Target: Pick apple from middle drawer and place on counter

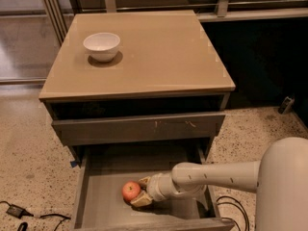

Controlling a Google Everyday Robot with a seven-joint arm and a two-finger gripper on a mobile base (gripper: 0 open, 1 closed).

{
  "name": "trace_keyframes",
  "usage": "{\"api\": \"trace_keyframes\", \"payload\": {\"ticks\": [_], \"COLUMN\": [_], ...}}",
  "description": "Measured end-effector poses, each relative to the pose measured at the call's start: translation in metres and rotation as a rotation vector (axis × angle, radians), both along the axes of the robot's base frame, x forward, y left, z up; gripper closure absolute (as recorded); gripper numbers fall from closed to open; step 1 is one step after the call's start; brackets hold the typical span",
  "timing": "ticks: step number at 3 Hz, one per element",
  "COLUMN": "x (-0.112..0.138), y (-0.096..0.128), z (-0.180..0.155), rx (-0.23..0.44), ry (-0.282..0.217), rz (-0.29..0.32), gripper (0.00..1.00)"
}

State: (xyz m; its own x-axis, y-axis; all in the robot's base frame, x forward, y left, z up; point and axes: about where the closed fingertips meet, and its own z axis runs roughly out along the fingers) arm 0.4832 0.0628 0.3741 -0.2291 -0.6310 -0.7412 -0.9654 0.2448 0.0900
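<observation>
Camera view is looking down on a dark grey cabinet, and the apple [130, 190] is sitting on the floor of the pulled-out middle drawer [103, 196], low in the frame and a bit left of center. The gripper [141, 192] is resting right up against the apple's right side, down inside the drawer, with the white arm [216, 174] reaching in from the lower right, where the robot's rounded body [284, 186] is filling the corner. Honestly can't tell if the gripper is actually clamping the apple or just sitting loose against it. Up top, the glossy tan tabletop [159, 52] is carrying a white bowl [101, 45] in its upper left part, well apart from the apple. A closed grey drawer front [139, 127] is sitting between the tabletop and the open drawer. Speckled floor [29, 148] is showing on the left, with a dark cable [19, 211] lying in the bottom left corner.
</observation>
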Motion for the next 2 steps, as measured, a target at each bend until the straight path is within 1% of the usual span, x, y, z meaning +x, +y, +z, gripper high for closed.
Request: {"api": "trace_keyframes", "payload": {"ticks": [1, 2], "x": [0.006, 0.011], "y": [-0.009, -0.023], "z": [0.028, 0.088], "rx": [-0.002, 0.001], "ry": [-0.007, -0.033], "rz": [0.01, 0.036], "gripper": [1.0, 1.0]}}
